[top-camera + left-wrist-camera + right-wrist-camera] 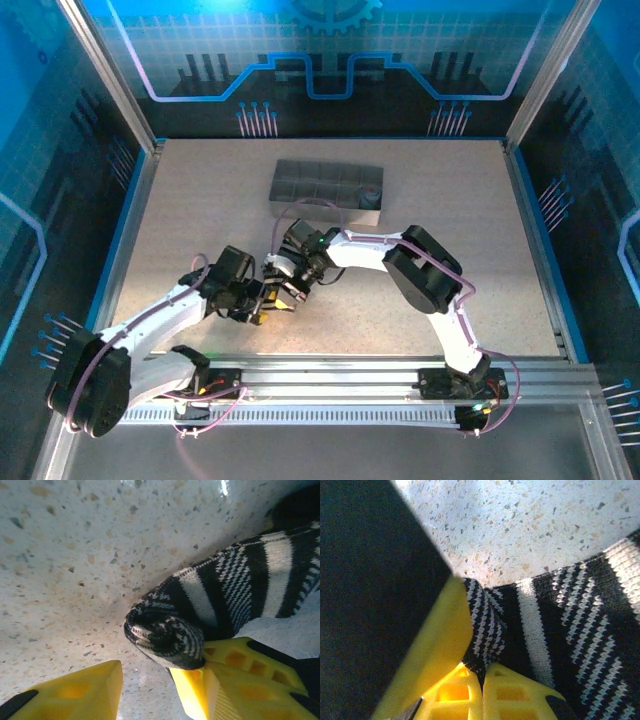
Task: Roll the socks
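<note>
On the table (pixel 75 555) the striped sock (pixel 210 605) lies with its rolled end inside the left gripper (pixel 145 680), jaws spread and one touching it, long axis running up-right away, while the right gripper (pixel 476 670) pinches a fold.

L arm (pixel 150 325) stretched fwd-right, low. R arm (pixel 440 290) bent at elbow, forearm angled back left. Wrists nearly meet. L end effector (pixel 145 680): fingers apart. R end effector (pixel 476 674): fingers closed, pinching a fold of striped sock (pixel 560 630).
</note>
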`<move>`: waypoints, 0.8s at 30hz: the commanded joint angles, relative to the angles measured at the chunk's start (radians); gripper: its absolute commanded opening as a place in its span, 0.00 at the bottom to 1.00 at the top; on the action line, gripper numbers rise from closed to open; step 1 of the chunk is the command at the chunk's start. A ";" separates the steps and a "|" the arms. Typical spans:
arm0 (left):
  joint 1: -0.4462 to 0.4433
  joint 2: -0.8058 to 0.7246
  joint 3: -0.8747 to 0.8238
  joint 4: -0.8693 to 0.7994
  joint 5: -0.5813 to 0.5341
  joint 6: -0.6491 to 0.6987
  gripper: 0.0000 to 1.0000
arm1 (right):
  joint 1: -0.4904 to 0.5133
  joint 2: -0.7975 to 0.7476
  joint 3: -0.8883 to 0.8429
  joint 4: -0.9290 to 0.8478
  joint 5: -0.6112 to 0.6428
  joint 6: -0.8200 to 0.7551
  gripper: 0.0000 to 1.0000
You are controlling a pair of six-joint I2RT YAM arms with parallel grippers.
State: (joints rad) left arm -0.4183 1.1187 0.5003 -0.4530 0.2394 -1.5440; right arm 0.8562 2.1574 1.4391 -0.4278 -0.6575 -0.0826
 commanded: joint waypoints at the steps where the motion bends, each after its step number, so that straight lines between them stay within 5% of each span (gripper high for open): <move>1: -0.009 0.029 -0.033 0.075 0.005 -0.030 0.45 | -0.025 0.091 -0.016 -0.128 0.018 0.083 0.00; 7: -0.008 0.128 -0.041 0.124 -0.042 -0.005 0.37 | -0.035 0.092 -0.026 -0.106 -0.016 0.122 0.00; 10: -0.008 0.191 -0.027 0.063 -0.061 0.029 0.25 | -0.033 0.064 -0.044 -0.086 -0.004 0.105 0.00; 13: -0.008 0.233 -0.019 -0.030 -0.058 0.043 0.06 | -0.011 -0.046 -0.112 0.003 0.061 0.036 0.14; 17: -0.007 0.261 -0.016 -0.070 -0.039 0.061 0.00 | 0.043 -0.263 -0.280 0.213 0.244 -0.084 0.37; 21: -0.003 0.273 0.012 -0.093 -0.042 0.075 0.00 | 0.147 -0.491 -0.544 0.547 0.586 -0.269 0.56; 24: 0.000 0.290 0.039 -0.110 -0.039 0.094 0.00 | 0.225 -0.517 -0.609 0.607 0.767 -0.407 0.63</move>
State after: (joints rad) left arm -0.4213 1.3396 0.5751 -0.3916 0.2600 -1.4857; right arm 1.0309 1.6493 0.8680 0.0017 -0.1783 -0.2939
